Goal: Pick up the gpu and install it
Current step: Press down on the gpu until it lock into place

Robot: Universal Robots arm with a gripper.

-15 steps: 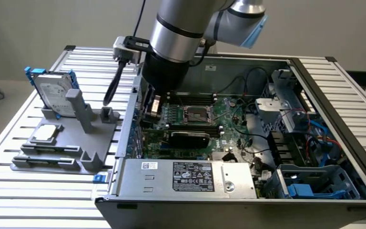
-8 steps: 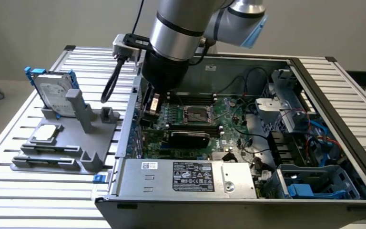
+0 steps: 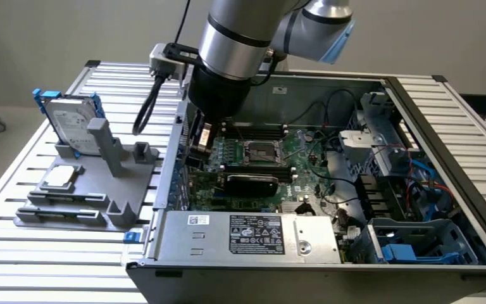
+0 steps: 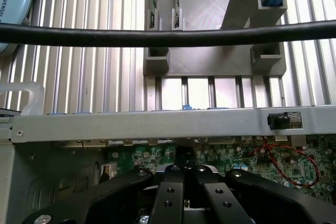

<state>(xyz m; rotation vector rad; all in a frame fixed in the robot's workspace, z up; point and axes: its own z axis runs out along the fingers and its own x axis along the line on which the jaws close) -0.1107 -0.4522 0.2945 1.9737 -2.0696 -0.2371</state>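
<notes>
Black gripper point(image 4: 185, 174) sitting closed inside the computer case point(image 3: 445, 158), above the motherboard point(image 3: 260, 158); gpu point(image 3: 250, 184) seated there.

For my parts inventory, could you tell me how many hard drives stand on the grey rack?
1: a hard drive with blue rails stands upright at the far end of the rack, on the exterior view's left. Others may be hidden inside the case.

Gripper point(image 4: 184, 169) tips visible just inside case wall point(image 3: 175, 158); hard drive point(image 3: 70, 123) partly behind grey stand point(image 3: 108, 149).
</notes>
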